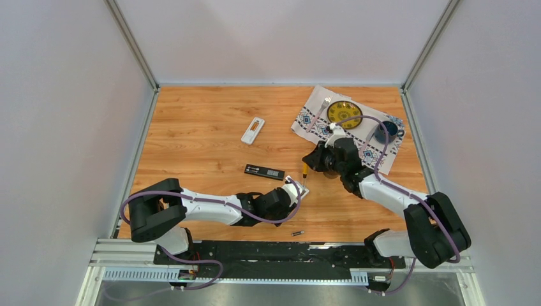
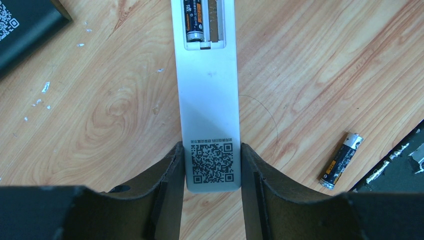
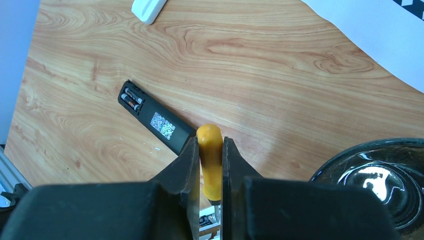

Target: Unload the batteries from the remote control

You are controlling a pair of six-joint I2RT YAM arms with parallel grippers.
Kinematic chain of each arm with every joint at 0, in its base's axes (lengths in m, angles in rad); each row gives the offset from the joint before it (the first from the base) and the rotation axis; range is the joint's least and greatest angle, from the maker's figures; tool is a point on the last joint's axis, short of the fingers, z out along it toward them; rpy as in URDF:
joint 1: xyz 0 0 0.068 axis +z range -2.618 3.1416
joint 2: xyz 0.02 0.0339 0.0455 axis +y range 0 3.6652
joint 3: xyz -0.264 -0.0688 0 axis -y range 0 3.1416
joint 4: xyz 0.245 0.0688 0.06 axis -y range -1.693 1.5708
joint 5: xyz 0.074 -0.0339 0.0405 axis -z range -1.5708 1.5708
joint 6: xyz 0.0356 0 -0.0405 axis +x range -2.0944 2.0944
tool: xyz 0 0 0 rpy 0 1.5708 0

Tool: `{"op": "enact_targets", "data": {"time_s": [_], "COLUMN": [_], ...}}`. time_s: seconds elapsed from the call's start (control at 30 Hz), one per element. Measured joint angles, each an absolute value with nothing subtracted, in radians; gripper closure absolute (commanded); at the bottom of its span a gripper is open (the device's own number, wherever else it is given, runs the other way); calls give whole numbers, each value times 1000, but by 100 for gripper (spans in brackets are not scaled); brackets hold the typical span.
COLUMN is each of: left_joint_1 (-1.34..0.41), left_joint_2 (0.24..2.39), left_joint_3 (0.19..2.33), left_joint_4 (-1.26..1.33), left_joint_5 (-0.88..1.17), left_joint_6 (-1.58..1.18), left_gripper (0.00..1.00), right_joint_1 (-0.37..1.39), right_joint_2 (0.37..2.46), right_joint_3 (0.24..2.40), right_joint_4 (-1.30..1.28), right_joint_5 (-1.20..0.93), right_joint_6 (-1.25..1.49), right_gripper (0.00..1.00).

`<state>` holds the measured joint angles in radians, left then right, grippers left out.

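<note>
My left gripper [image 1: 288, 195] [image 2: 211, 152] is shut on the QR-code end of a white remote control [image 1: 297, 187] [image 2: 210, 95] lying back up on the table. Its open compartment holds one dark battery [image 2: 194, 22]; the slot beside it is empty. A loose dark battery [image 2: 342, 160] [image 1: 297, 233] lies on the wood to the right. My right gripper [image 1: 312, 162] [image 3: 211, 145] is shut on a yellow-handled screwdriver [image 3: 210, 160] [image 1: 305, 169], held upright with its tip down over the white remote's far end.
A black remote [image 1: 264, 171] [image 3: 157, 122] with two batteries [image 3: 132, 98] in its open compartment lies left of the screwdriver. Another white remote [image 1: 252, 131] lies further back. A patterned placemat [image 1: 319, 115] with a yellow plate [image 1: 344, 113], fork and dark mug [image 3: 380, 180] is at the back right.
</note>
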<state>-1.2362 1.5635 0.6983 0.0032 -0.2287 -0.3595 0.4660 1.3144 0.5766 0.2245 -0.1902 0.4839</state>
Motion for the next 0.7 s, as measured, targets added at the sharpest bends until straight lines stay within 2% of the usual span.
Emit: {"op": "enact_targets", "data": {"time_s": [0.37,0.7], "left_joint_1": [-1232,-1227], "left_joint_2": [1569,1579], "left_joint_3": [698,698], "left_joint_4": [20,52], "left_joint_5": [-224,-206], "left_joint_6": [-360,-360], "left_gripper": [100,100], "right_joint_1": [474,487], "right_joint_2": [1221,1278], "right_joint_3": [572,566], "right_joint_4": [237,222], "right_joint_5": [-284,-377], "right_joint_6": [575,628], "right_gripper": [100,100]}}
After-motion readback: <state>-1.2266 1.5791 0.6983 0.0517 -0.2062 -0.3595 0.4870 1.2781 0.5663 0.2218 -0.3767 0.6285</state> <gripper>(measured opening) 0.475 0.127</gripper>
